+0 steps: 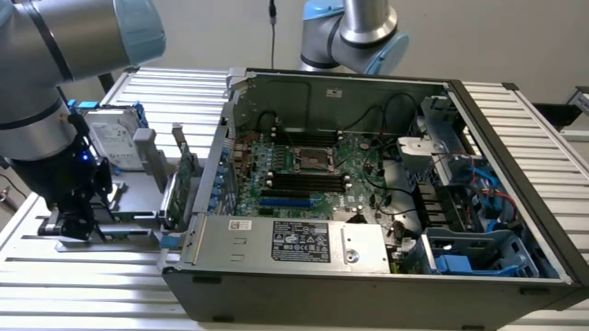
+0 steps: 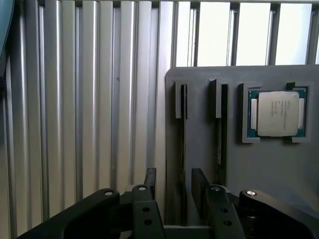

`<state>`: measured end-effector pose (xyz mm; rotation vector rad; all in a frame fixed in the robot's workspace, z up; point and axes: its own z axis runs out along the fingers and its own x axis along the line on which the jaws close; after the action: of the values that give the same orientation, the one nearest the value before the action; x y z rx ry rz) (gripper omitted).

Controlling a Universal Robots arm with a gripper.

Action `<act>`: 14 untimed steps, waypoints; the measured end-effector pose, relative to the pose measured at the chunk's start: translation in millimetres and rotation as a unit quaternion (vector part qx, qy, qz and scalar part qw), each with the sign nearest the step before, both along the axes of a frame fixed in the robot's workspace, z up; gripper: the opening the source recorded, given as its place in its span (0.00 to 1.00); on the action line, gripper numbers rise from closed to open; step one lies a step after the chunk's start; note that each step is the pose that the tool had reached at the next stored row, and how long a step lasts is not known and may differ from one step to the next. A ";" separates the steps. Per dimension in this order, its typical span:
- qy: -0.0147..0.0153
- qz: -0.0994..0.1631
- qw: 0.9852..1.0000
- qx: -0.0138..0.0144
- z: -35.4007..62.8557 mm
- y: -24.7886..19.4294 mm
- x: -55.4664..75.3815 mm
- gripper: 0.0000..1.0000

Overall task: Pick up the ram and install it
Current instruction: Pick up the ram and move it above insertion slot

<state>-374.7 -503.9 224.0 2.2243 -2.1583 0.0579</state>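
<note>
My gripper (image 2: pixel 174 183) hangs open over a grey holder block (image 2: pixel 199 149), its two black fingers (image 2: pixel 149 181) apart and touching nothing. Two narrow slots run along the block. The ram (image 2: pixel 183 144) stands edge-on in one of them as a thin dark strip, lined up with the gap between my fingers. The other slot (image 2: pixel 219 139) shows a thin greenish board edge just outside one finger. In the exterior view the gripper (image 1: pixel 78 224) sits low over the holder (image 1: pixel 129 207) at the exterior view's left, beside the open computer case (image 1: pixel 368 276). Black memory slots (image 1: pixel 304 181) lie on the motherboard.
A processor chip (image 2: pixel 278 113) rests in a pocket of the holder. A silver hard drive (image 1: pixel 115 141) and a green expansion card (image 1: pixel 184 179) stand upright on it. Cables, a power supply (image 1: pixel 294 241) and drive cages crowd the case. A second arm (image 1: pixel 359 34) stands behind.
</note>
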 end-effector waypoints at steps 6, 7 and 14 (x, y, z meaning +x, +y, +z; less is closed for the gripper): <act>0.000 0.000 1.000 0.000 -10.2 0.0 -1.8 0.42; 0.000 0.000 1.000 0.000 -11.4 0.0 -2.4 0.42; 0.001 0.001 1.000 0.007 -17.1 0.0 -5.6 0.42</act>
<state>-380.4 -503.9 206.9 2.2340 -2.1616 0.0425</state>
